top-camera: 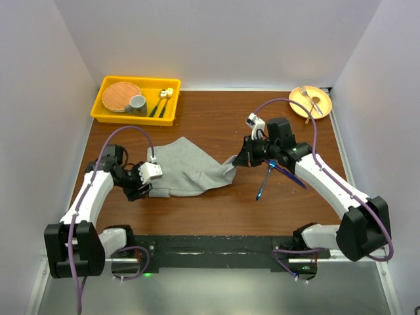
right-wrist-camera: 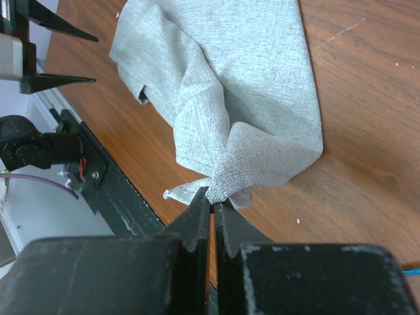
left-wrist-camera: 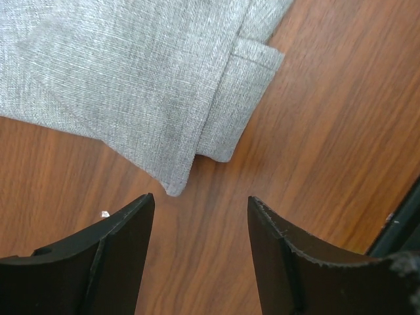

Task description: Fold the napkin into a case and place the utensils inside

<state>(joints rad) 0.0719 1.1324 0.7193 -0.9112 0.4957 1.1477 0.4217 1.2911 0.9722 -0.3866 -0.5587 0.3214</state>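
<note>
The grey napkin (top-camera: 187, 167) lies crumpled and partly folded over on the wooden table, drawn out to a point on its right. My right gripper (top-camera: 237, 161) is shut on that right corner; in the right wrist view the cloth (right-wrist-camera: 249, 85) bunches at the pinched tips (right-wrist-camera: 213, 197). My left gripper (left-wrist-camera: 200, 200) stands open just off the napkin's (left-wrist-camera: 131, 72) near-left corner, with only bare wood between its fingers. Two blue-handled utensils (top-camera: 264, 180) lie on the table beside the right arm, partly hidden under it.
A yellow tray (top-camera: 105, 111) at the back left holds a wooden plate, a grey cup (top-camera: 137, 103) and gold-headed cutlery. An orange plate (top-camera: 318, 93) with a silver fork sits at the back right. A black rail (top-camera: 210, 249) runs along the near edge.
</note>
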